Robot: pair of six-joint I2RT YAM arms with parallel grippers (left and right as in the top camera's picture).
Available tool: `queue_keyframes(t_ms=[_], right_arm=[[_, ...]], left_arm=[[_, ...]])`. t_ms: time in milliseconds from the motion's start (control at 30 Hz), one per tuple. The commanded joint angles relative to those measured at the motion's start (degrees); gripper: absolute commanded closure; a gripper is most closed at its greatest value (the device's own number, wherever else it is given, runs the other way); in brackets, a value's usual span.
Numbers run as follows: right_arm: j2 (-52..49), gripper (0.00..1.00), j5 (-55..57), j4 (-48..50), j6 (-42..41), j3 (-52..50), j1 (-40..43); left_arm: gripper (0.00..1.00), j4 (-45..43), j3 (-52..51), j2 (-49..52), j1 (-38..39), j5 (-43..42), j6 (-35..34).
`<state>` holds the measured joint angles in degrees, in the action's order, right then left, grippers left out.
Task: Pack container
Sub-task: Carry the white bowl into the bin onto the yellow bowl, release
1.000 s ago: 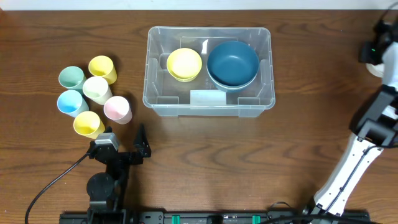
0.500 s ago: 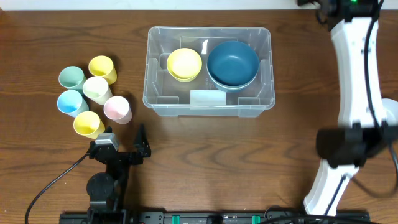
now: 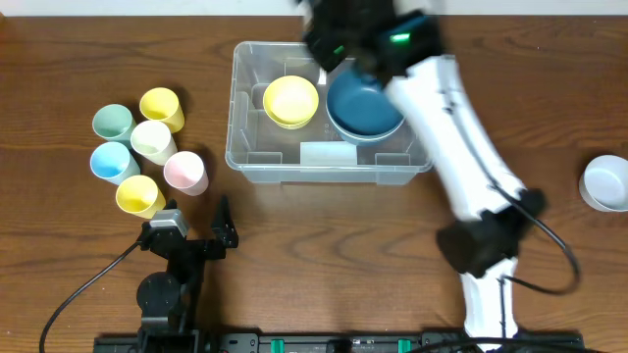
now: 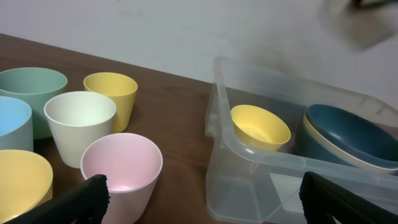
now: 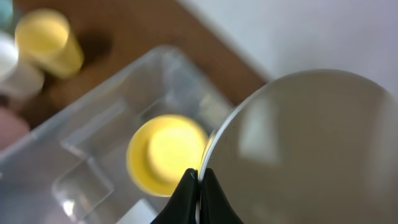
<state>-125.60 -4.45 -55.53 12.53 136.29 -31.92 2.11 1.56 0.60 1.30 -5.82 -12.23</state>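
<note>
The clear container [image 3: 238, 157] stands at the table's middle back. It holds a yellow bowl [image 3: 291, 101] and a blue bowl [image 3: 365, 102] nested on a pale one. My right gripper [image 5: 199, 178] is shut on the rim of a grey bowl [image 5: 305, 149] and holds it above the container [image 5: 93, 149], over the yellow bowl [image 5: 163, 149]. In the overhead view that gripper [image 3: 341, 34] is blurred over the container's far side. My left gripper [image 4: 202, 199] is open and empty, low near the front left [image 3: 196, 237], facing a pink cup [image 4: 121, 168] and the container [image 4: 249, 152].
Several pastel cups stand left of the container, among them a pink cup [image 3: 185, 173], a cream cup [image 3: 153, 140] and a yellow cup [image 3: 139, 196]. A white bowl [image 3: 605, 183] sits at the table's right edge. My right arm [image 3: 461, 147] crosses the container's right end.
My right arm has swung from the far right to over the container's far side, with the grey bowl in its gripper. The white bowl at the right edge has come into view. The left arm is still.
</note>
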Motion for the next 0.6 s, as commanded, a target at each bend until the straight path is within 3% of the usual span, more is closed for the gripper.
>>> queue_keyframes(t_ms=[0, 567], right_arm=[[-3.0, 0.99, -0.5, 0.2, 0.3, 0.0, -3.3], [-14.4, 0.99, -0.9, 2.3, -0.9, 0.0, -7.7]], left_arm=[[0.02, 1.4, -1.3, -0.3, 0.1, -0.6, 0.1], [0.02, 1.4, -1.3, -0.3, 0.1, -0.6, 0.1]])
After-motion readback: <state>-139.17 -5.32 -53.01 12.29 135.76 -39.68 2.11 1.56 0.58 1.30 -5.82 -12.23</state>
